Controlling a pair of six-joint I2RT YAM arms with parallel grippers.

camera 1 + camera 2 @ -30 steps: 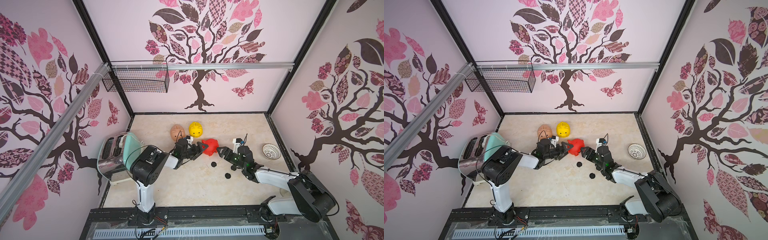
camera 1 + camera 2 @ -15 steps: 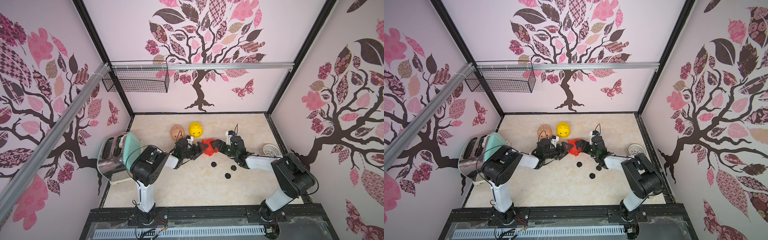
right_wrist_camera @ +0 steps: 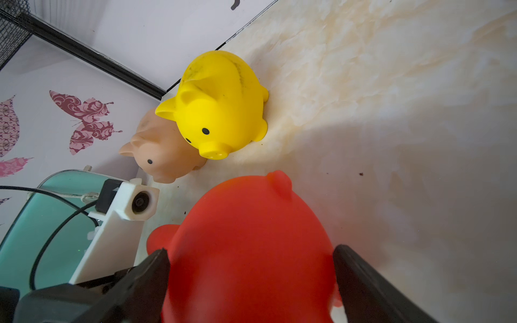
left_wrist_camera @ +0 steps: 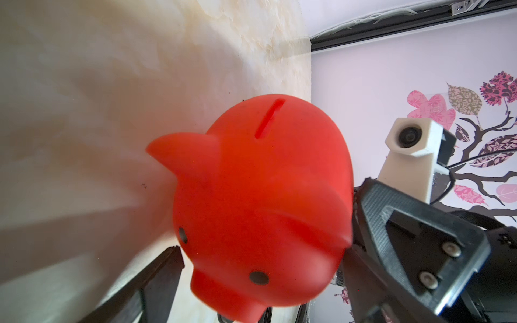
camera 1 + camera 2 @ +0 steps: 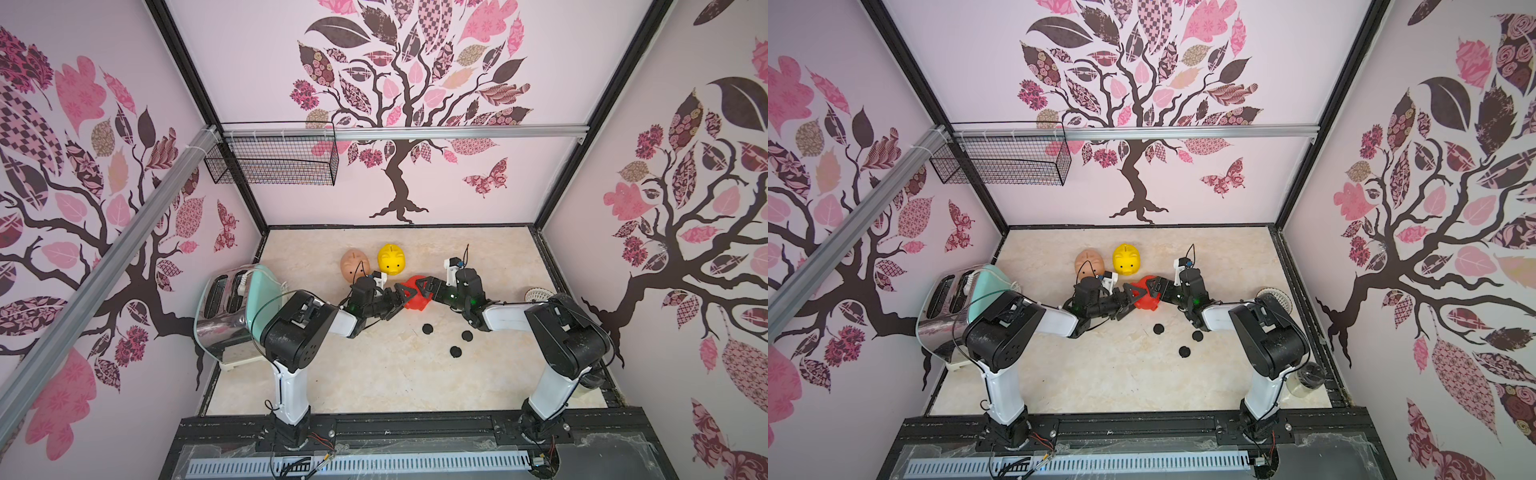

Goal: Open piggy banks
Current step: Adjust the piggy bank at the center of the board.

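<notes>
The red piggy bank (image 5: 415, 300) (image 5: 1144, 300) sits between both grippers at mid-table. My left gripper (image 5: 405, 291) stands open round its snout end; in the left wrist view one finger (image 4: 156, 279) is clear of the red face (image 4: 260, 201). My right gripper (image 5: 423, 286) stands open round its rear; in the right wrist view the fingers (image 3: 151, 274) stand either side of the red body (image 3: 251, 237). Behind stand the yellow piggy bank (image 5: 391, 259) (image 3: 221, 106) and the peach piggy bank (image 5: 353, 264) (image 3: 159, 156), side by side. The red pig's belly is hidden.
Three black round plugs (image 5: 427, 329) (image 5: 467, 335) (image 5: 456, 352) lie on the table in front of the red pig. A mint-green toaster (image 5: 237, 307) stands at the left wall, a white lattice bowl (image 5: 536, 295) at the right wall. A wire basket (image 5: 274, 162) hangs high at the back left.
My right gripper has swung in from near the plugs and stands open round the red pig's rear. The left jaws have stayed open round the pig. The left arm has stayed in place.
</notes>
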